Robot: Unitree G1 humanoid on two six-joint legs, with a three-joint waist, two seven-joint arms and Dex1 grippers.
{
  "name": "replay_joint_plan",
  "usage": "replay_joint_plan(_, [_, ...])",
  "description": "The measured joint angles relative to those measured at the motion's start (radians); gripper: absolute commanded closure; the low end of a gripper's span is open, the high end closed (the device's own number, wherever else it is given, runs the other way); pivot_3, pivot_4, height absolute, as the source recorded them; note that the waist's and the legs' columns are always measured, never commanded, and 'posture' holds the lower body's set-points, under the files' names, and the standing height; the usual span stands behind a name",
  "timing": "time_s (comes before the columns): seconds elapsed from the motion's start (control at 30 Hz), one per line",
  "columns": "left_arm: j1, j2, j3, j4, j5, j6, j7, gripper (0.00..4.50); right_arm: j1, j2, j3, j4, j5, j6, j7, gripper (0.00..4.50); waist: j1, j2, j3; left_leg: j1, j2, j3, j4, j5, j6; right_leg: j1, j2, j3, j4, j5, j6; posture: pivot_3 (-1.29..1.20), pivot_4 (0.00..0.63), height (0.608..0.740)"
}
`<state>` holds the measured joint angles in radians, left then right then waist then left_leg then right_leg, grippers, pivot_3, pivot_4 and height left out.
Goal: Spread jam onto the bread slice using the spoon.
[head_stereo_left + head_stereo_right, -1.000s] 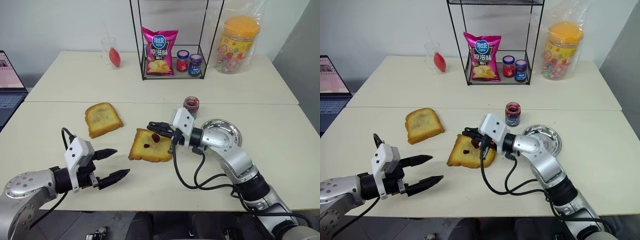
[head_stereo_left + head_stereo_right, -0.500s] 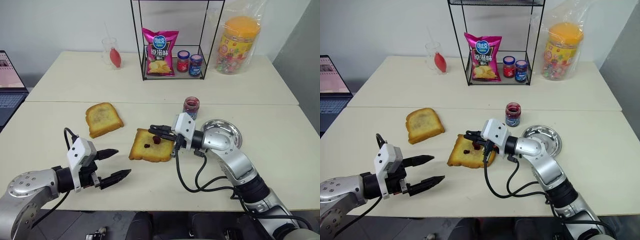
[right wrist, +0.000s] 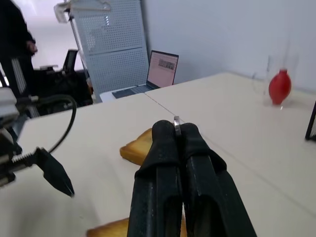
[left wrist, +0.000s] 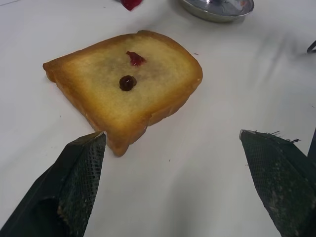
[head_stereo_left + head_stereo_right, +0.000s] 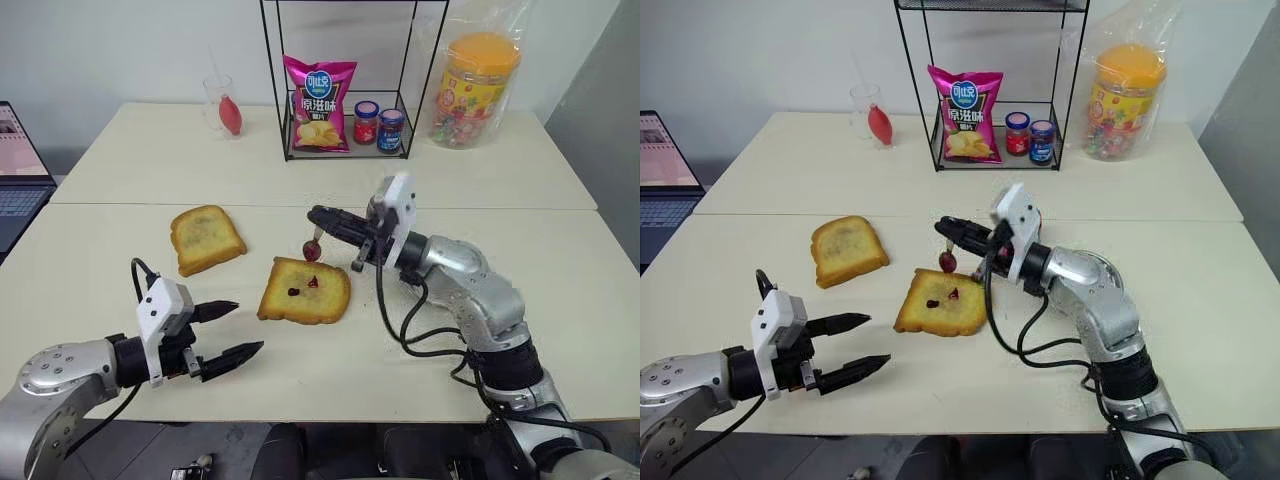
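Observation:
The bread slice (image 5: 303, 290) lies flat in the middle of the near table, with two small dabs of dark red jam (image 4: 128, 82) on its golden face. My right gripper (image 5: 316, 213) hovers above the slice's far edge, shut on the spoon's thin handle. The spoon (image 5: 311, 249) hangs down from it, its red-smeared bowl just off the bread. The jam jar is hidden behind my right wrist. My left gripper (image 5: 225, 328) stands open near the front edge, left of the slice, with nothing between its fingers (image 4: 81, 173).
A second slice (image 5: 206, 238) with a darker centre lies to the left. A steel dish (image 4: 217, 7) sits to the right of the bread. On the far table stand a wire rack (image 5: 345, 80) with a chip bag and two lidded jars, a candy jar (image 5: 478, 88) and a glass; a laptop (image 5: 18, 165) stands off the tables' left edge.
My right gripper has risen off the bread and rolled, lifting the spoon clear. A second red dab now shows on the slice. The left arm has kept still.

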<state>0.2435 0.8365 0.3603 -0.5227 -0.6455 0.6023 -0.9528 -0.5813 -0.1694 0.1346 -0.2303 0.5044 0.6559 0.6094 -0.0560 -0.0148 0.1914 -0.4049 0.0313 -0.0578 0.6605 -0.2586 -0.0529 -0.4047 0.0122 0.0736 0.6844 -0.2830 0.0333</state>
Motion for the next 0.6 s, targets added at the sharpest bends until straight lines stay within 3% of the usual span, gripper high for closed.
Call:
replay_joint_plan(0.23, [0.047,0.0,0.029,0.027,-0.011,-0.004,-0.042,0.0,0.0,0.129,-0.147,0.084,0.202,0.284,-0.161,4.48,-0.002,0.0,0.0,0.001,0.0,0.001,-0.001,0.0,0.0,0.0,0.0,0.0,0.0,0.0,0.0,0.0,0.15,0.74])
replay_joint_plan(0.6, [0.059,0.0,0.037,0.044,-0.003,-0.023,-0.044,0.0,-0.001,0.231,-0.213,0.258,0.221,0.296,-0.264,4.48,-0.003,0.0,0.0,0.001,0.0,0.001,-0.001,0.0,0.0,0.0,0.0,0.0,0.0,0.0,0.0,0.0,0.15,0.74])
